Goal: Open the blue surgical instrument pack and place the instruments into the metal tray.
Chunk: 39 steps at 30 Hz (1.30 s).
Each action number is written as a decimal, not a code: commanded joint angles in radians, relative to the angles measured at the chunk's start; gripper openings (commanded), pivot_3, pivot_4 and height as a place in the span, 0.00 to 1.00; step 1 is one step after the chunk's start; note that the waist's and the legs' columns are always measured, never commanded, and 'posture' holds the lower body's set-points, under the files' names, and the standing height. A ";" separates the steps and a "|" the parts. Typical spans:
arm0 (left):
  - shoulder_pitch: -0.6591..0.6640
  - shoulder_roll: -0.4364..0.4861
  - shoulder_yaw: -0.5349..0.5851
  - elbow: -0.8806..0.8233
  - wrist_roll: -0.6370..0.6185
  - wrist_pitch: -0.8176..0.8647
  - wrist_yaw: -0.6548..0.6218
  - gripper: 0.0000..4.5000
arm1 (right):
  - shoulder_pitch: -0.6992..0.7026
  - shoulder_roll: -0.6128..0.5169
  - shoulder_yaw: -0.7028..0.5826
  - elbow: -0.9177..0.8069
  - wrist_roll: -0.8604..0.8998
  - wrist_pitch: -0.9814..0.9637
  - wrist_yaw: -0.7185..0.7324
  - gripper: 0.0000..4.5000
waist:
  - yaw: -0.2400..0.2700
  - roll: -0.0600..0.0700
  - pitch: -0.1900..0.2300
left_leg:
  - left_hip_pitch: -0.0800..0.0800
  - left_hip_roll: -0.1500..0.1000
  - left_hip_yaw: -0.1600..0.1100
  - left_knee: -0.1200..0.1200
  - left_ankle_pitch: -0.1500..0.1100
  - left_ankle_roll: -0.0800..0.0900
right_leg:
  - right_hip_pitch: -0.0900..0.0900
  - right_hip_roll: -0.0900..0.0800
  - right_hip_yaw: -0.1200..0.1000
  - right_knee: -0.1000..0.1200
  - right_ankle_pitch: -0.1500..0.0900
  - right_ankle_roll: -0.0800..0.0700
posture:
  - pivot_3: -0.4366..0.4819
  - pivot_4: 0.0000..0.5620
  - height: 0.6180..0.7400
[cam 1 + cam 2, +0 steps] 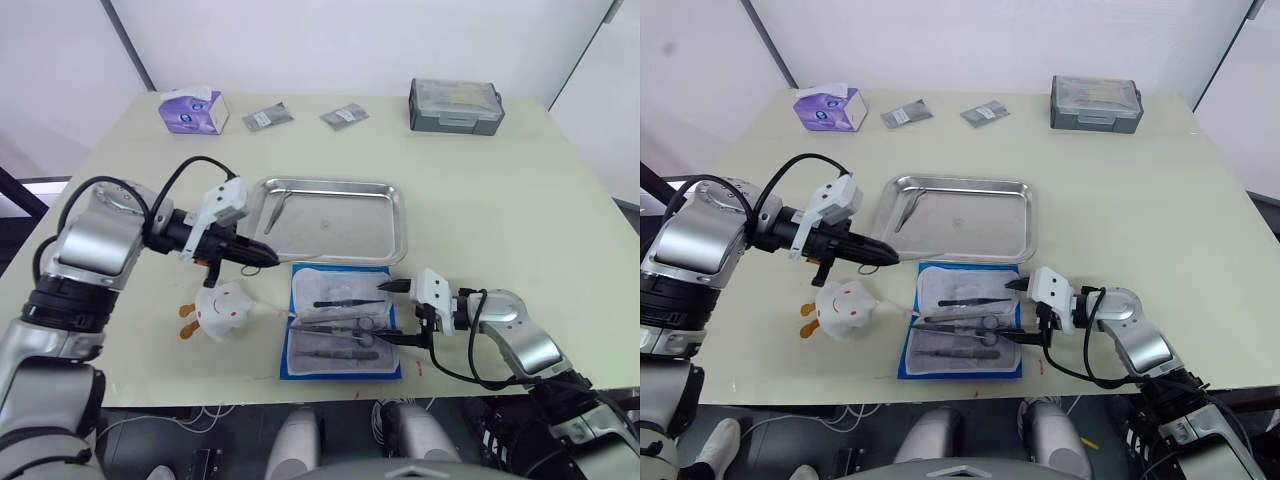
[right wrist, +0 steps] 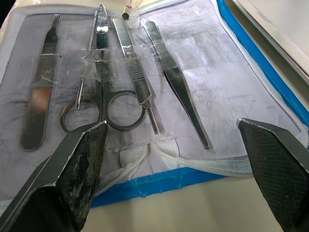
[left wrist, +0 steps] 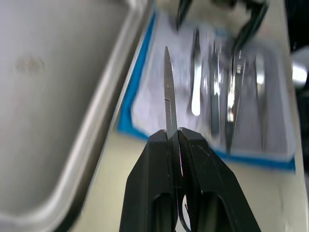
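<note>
Far left on the table: purple tissue box (image 1: 193,109), then two grey foil packets (image 1: 268,117) further right along the far edge. Nearer, left gripper (image 1: 268,256) closed on a thin silver blade (image 3: 168,92), fingers (image 3: 154,159) pinched tight around its shank, tip pointing toward the pack, just off the near-left corner of the metal tray (image 1: 395,232). Below that gripper, a small white toy figure (image 1: 222,309) on the table. Already in the tray's left part: one tweezer-like tool (image 1: 277,211).

Centre, just near of the tray: blue surgical instrument pack (image 1: 340,372) lying open, pale lining up, with the remaining instruments (image 2: 120,77) side by side: ring-handled scissors, forceps, tweezers, a flat handle.

Right of the pack: right gripper (image 1: 395,312) spread wide, empty, fingers (image 2: 79,159) astride the pack's right edge. Far right: grey lidded box (image 1: 455,105).

Handling, as a judgement: light, rigid, slick steel, flat against soft lining, held down by clear strips; best pinched across the shank near the rings, lifted end first to slide free.
</note>
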 commanded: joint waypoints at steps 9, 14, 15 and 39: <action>-0.030 -0.209 0.114 -0.140 0.014 0.266 0.504 0.02 | 0.069 -0.017 0.103 0.129 -0.094 0.111 0.001 1.00 | 0.000 -0.005 -0.003 | 0.000 0.000 -0.003 0.000 0.000 0.000 | 0.000 -0.001 0.001 0.001 0.000 0.000 | 0.48 0.27 0.95; -0.020 -0.319 0.139 -0.159 0.066 0.344 0.756 0.02 | 0.065 -0.017 0.102 0.130 -0.094 0.115 0.002 1.00 | 0.001 -0.005 -0.003 | 0.001 0.000 -0.003 0.000 0.000 0.000 | 0.000 -0.001 0.002 0.001 0.001 -0.002 | 0.48 0.27 0.95; -0.019 -0.330 0.142 -0.161 0.069 0.351 0.779 0.02 | 0.065 -0.017 0.103 0.130 -0.094 0.115 0.002 1.00 | 0.000 -0.005 -0.003 | 0.001 0.000 -0.003 0.000 0.000 0.000 | 0.000 -0.001 0.002 0.001 0.002 -0.002 | 0.48 0.27 0.95; -0.093 -0.553 0.157 0.141 0.207 0.374 1.186 0.02 | 0.057 -0.013 0.101 0.137 -0.096 0.112 -0.004 1.00 | 0.004 -0.006 -0.004 | 0.002 -0.002 -0.004 0.000 0.000 -0.001 | 0.001 -0.003 0.002 0.001 0.003 -0.004 | 0.48 0.27 0.95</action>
